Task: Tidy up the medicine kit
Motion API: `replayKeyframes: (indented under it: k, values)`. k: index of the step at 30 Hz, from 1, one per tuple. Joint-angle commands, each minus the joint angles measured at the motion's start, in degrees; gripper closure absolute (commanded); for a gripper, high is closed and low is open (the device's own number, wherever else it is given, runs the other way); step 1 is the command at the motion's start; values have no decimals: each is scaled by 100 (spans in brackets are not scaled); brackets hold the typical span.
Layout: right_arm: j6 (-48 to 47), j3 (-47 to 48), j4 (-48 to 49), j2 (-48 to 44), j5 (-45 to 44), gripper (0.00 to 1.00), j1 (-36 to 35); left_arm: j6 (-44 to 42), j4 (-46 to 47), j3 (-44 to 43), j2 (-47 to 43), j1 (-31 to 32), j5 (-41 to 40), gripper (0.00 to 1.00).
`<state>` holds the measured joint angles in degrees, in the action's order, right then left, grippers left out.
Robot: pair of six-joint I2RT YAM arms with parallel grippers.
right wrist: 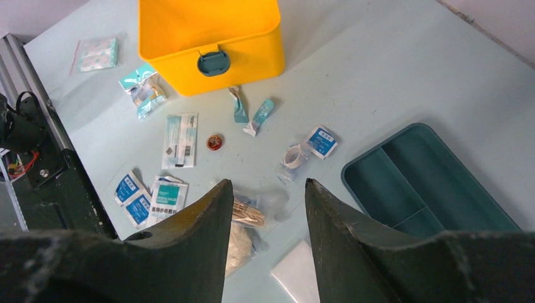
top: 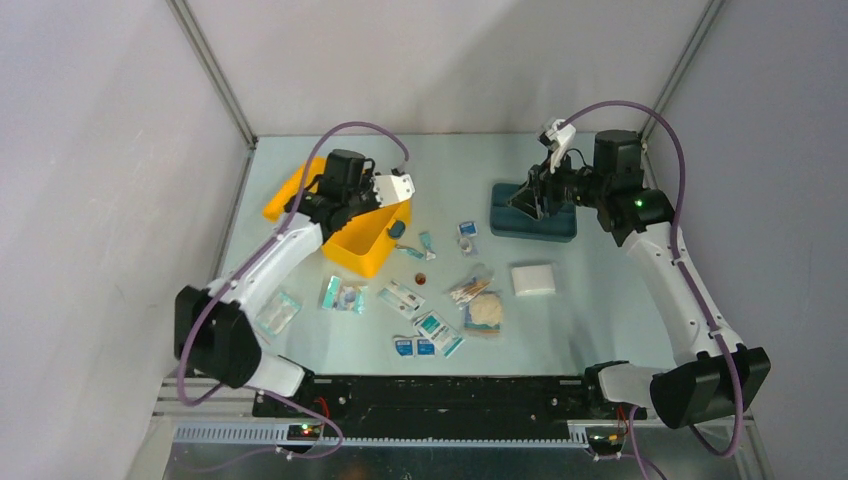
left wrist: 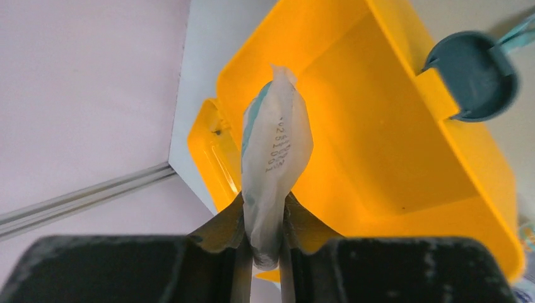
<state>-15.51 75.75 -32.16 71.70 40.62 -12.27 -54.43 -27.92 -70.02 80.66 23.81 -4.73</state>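
- The yellow box (top: pixel 365 250) stands open in the upper left of the top view, with its lid (left wrist: pixel 203 148) folded back behind it and the round dark latch (left wrist: pixel 472 76) at the front wall.
- The left fingers (left wrist: pixel 263 211) are closed almost fully on the lower end of a soft white packet (left wrist: pixel 276 151), which stands up over the back corner of the box.
- I think the main risk is the release. The packet hangs close to the back wall, so if it is let go here it may land on the rim or on the lid, not inside.
- The packet is limp and gripped only at one end, so it could also cling to one finger or bend sideways when it drops.
- The right fingers (right wrist: pixel 268 184) are half open and hold nothing. They hang above the bench (top: pixel 600 320) beside the teal tray (right wrist: pixel 429 183).
- Many small packs (right wrist: pixel 180 139) lie on the bench in the middle, not yet put away.
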Motion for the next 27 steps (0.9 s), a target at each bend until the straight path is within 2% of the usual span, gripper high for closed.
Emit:
replayKeyframes:
  k: [1,12,18,24,27]
  values:
    - [171,19,251,-41,48,49,4,-588,464,45,533,-16,-714,78]
    - [103,-32,175,-58,24,48,84,-1261,1636,386,1482,-8,-663,75]
    - [111,-33,189,-7,27,48,93,-2097,3353,1325,1563,-18,-510,74]
    - [120,-33,188,55,25,48,102,-2165,4092,1512,1693,-38,-205,71]
    - [121,-33,183,87,25,47,102,-2164,4230,1498,1779,-50,-54,64]
